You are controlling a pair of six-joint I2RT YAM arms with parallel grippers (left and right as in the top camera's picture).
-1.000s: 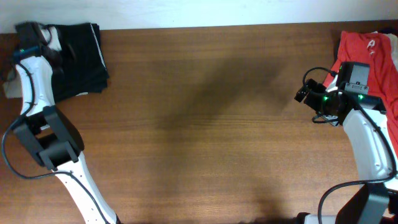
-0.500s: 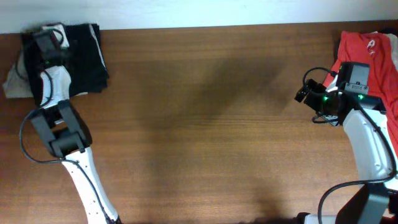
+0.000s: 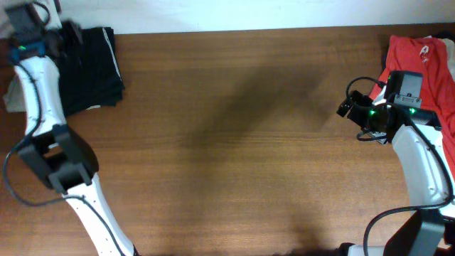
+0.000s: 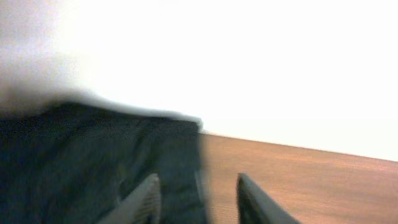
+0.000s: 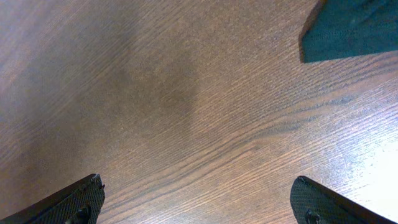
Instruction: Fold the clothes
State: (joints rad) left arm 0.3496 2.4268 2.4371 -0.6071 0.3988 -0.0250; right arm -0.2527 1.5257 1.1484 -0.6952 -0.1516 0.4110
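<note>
The black shorts with a thin white side stripe lie folded at the table's far left corner. They fill the left of the blurred left wrist view. My left gripper hovers at their back edge. In the left wrist view it is open and empty over the stripe edge. A bit of khaki cloth shows left of the arm. The red white-marked top lies at the far right edge. My right gripper is left of it, wide open and empty over bare wood.
The wooden table stretches between the two arms. A white wall lies behind the left corner. A dark fabric corner shows at the top right of the right wrist view.
The left arm swung right over the black shorts, then back to the far left corner. The shorts and the right arm have not moved.
</note>
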